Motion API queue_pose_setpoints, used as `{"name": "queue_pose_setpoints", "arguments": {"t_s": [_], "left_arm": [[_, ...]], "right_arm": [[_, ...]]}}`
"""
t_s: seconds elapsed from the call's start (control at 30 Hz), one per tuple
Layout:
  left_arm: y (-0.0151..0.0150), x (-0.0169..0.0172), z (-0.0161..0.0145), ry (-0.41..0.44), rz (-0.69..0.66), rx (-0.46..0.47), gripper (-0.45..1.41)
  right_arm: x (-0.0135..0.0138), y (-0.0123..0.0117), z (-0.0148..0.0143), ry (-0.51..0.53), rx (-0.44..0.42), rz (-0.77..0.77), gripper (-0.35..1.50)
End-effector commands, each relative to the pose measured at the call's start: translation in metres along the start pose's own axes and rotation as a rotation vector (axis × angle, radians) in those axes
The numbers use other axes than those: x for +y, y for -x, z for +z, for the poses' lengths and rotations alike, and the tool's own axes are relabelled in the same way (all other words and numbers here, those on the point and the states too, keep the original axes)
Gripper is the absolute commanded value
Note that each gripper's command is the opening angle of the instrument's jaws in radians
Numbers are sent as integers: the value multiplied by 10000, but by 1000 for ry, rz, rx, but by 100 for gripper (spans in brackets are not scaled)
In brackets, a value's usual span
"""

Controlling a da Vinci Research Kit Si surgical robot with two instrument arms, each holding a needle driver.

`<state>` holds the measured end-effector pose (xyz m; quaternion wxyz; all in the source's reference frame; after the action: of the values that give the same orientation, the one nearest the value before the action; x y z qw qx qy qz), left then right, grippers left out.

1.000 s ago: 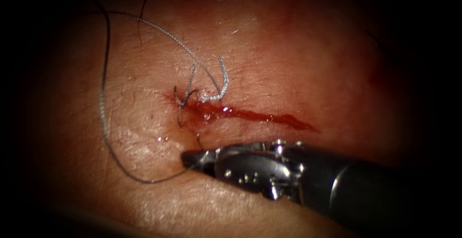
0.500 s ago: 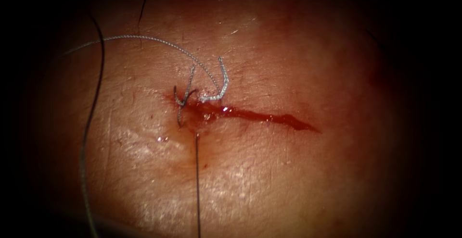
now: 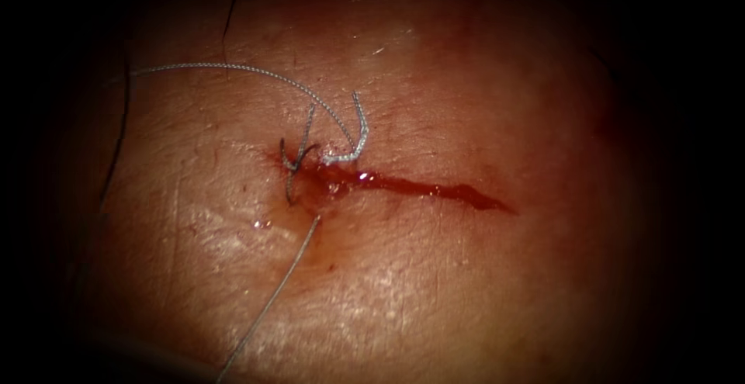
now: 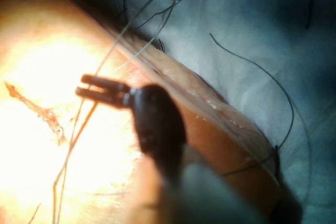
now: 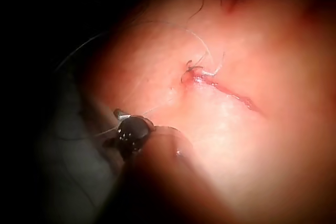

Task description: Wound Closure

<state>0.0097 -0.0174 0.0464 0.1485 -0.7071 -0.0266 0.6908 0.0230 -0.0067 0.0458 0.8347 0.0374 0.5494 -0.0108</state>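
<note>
- Tissue [image 3: 481, 291]: pale, glistening pork belly. In the left wrist view its edge sits on a blue-grey cloth [image 4: 236, 14].
- Cut [image 3: 434, 188]: a slanting line across the middle of the tissue in the endoscope view, lined with red fluid [image 3: 466, 194]. Its right part lies open and its left end is stitched.
- Left tool [image 4: 92, 87]: held over the tissue, with its two jaws slightly parted and parallel. Strands of thread cross close to the tips, and whether they touch cannot be told. The tool grips nothing that can be made out.
- Right tool [image 5: 131, 129]: seen end-on at the tissue's edge, well away from the cut. Its jaws are spread open beside a fine strand that leads toward the stitch.
- Thread [image 3: 268, 302]: one straight strand leaves the tissue just below the cut's left end and runs down and left. A second strand arcs up and left from the stitch.
- Stitch [image 3: 341, 155]: it bridges the cut's left end.
- Cut ends [image 3: 358, 112]: short, stiff tails that stand up from the stitch, above the cut.
</note>
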Motion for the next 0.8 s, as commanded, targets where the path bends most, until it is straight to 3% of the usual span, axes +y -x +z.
{"name": "queue_pose_setpoints", "arguments": {"t_s": [0.03,0.1,0.27,0.43,0.57,0.63,0.8], "left_arm": [[5,3,-10,-8,-10,11,-45],[4,3,-11,-10,-11,12,-45],[9,10,3,-24,-3,8,-45],[12,14,10,-24,2,16,-45],[13,15,11,-22,3,18,-45],[13,15,11,-22,3,18,-45],[13,15,11,-22,3,18,-45]], "right_arm": [[21,29,-5,35,-3,20,121],[41,45,-1,63,-7,35,121],[95,88,62,80,-4,39,116],[117,106,114,108,-11,-87,113],[123,119,143,125,2,-180,113],[124,125,160,134,-9,-244,121],[114,133,187,82,-44,-321,131]]}}
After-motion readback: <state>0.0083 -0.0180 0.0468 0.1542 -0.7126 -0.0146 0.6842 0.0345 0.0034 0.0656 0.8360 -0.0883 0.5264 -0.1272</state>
